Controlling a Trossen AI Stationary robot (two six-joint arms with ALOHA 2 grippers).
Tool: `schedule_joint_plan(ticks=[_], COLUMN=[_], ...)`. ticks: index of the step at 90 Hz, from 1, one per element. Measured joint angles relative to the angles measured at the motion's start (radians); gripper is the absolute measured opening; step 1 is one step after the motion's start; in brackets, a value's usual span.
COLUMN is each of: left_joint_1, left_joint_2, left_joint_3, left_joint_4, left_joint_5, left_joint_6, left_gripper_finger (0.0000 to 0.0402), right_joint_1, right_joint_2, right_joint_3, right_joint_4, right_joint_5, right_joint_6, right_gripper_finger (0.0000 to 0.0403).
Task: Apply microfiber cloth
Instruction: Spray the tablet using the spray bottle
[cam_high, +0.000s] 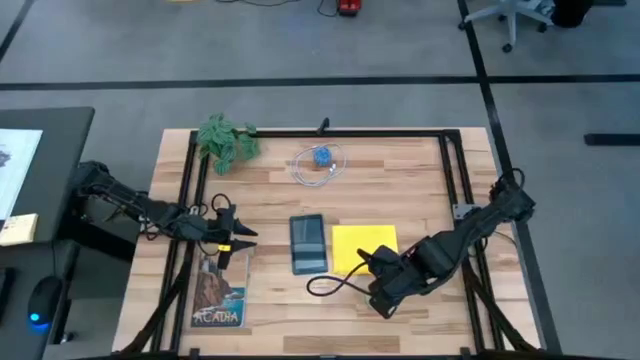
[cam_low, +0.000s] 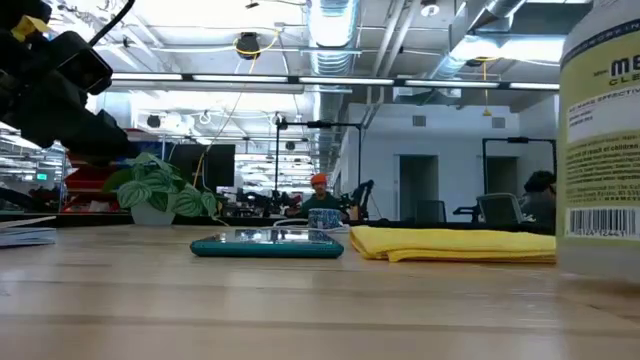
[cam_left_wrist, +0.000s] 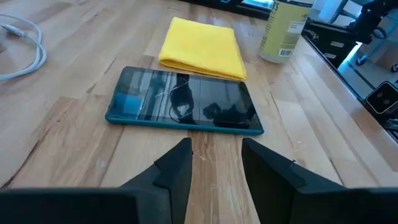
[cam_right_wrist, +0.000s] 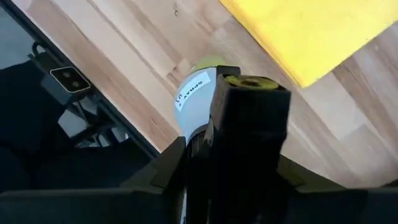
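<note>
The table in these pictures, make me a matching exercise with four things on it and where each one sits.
Things:
1. microfiber cloth
2. tablet
3. plant
4. magazine

Places:
A. far left corner of the table
B. just right of the tablet
C. middle of the table
D. near edge, under the left tool

Pairs: 1-B, 2-C, 3-A, 4-D

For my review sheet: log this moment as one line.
left gripper: open, facing tablet | right gripper: shut on spray bottle | microfiber cloth: folded, untouched beside tablet
</note>
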Motion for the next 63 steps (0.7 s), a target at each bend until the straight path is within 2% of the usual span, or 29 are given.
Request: schedule_joint_plan(ticks=[15,27,40,63], left_joint_1=[0.000,0.000,0.000,0.000], left_joint_2=[0.000,0.000,0.000,0.000], left_joint_3=[0.000,0.000,0.000,-0.001], left_joint_4=[0.000,0.000,0.000,0.012], left_joint_5=[0.000,0.001,0.001,0.002], left_joint_6=[0.000,0.004,0.004,0.002], left_gripper_finger=[0.0119,0.0119,0.0119,0.0119], right_joint_1=[-0.007,-0.022,-0.040,-0.058], right_joint_2=[0.004,0.001,0.002,0.001], right_joint_3=[-0.006,-0.005,0.018,0.160], right_joint_4=[0.024,0.024,0.018,0.012], right_joint_5=[-0.011,-0.010,0.027,0.164], right_joint_6=[-0.038,-0.048,-0.071,-0.167], right_gripper_finger=[0.0271,0.0323,0.0344,0.0335])
